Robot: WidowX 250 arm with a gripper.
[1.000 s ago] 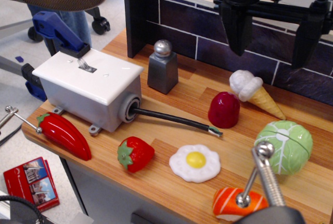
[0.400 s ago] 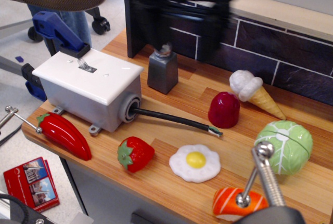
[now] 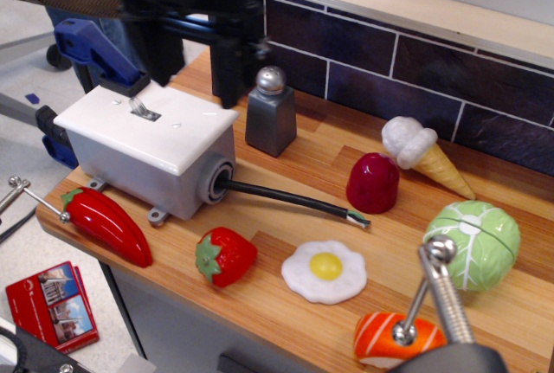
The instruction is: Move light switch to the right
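The light switch (image 3: 140, 108) is a small silvery toggle lever sticking up from a glossy white cover plate (image 3: 147, 124) on a grey box at the left of the wooden counter; a black cable (image 3: 290, 202) leaves the box to the right. My black gripper (image 3: 195, 74) hangs above the far edge of the plate, open, its two fingers apart; the left finger (image 3: 161, 60) is just above and right of the lever, the right finger (image 3: 228, 74) is beside the salt shaker. It holds nothing.
A grey salt shaker (image 3: 271, 113) stands right of the box. A red pepper (image 3: 106, 224), strawberry (image 3: 224, 256), fried egg (image 3: 325, 271), red cup-like toy (image 3: 372, 183), ice cream cone (image 3: 424, 156), cabbage (image 3: 472, 243) and sushi (image 3: 398, 338) lie around. A blue clamp (image 3: 95, 54) is behind.
My gripper has swept from the upper right of the view leftward, past the salt shaker, and now hangs over the switch box. Nothing on the counter has moved.
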